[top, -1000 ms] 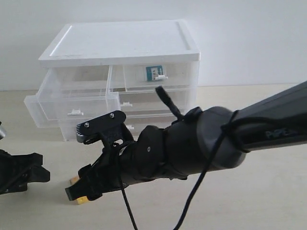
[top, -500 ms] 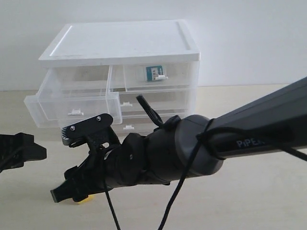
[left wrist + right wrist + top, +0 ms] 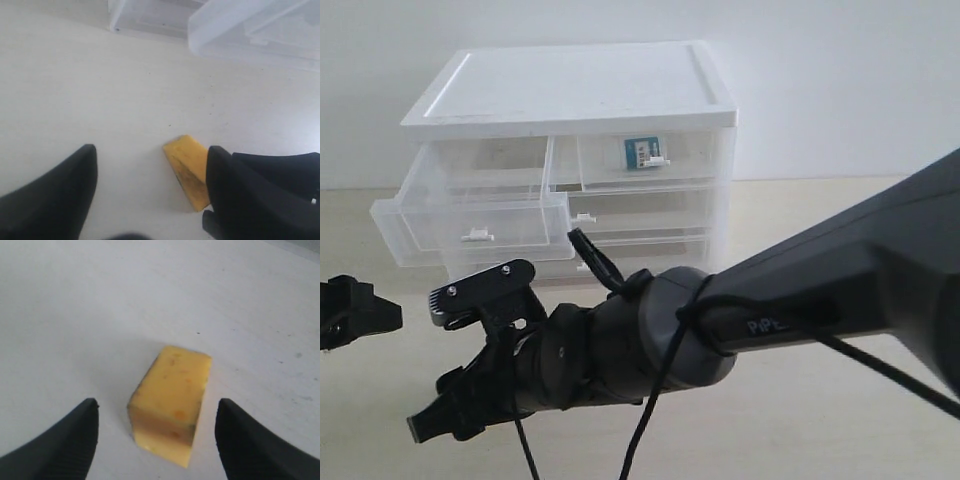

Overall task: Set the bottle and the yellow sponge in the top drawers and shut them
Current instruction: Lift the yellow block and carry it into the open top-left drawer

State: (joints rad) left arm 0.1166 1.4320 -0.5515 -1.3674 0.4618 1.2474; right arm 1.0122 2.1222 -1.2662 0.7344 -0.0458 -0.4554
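Observation:
The yellow sponge (image 3: 172, 395) lies on the table between the fingers of my open right gripper (image 3: 156, 407), touching neither. My right arm reaches across to the lower left of the exterior view, where the right gripper (image 3: 445, 415) hides the sponge. In the left wrist view the yellow sponge (image 3: 187, 170) lies close to one finger of my open left gripper (image 3: 152, 167). At the far left edge of the exterior view, the left gripper (image 3: 350, 310) is partly cut off. The bottle (image 3: 645, 153) is inside the shut top right drawer (image 3: 650, 160). The top left drawer (image 3: 470, 215) is pulled out.
The white drawer cabinet (image 3: 570, 95) stands at the back of the table, with two wider drawers below the top pair. The pulled-out drawer (image 3: 250, 25) overhangs the table beyond the sponge. A black cable (image 3: 650, 420) hangs from the right arm.
My right arm has moved left and down, so its gripper now covers the sponge in the exterior view. The left gripper has risen and drawn back toward the left edge.

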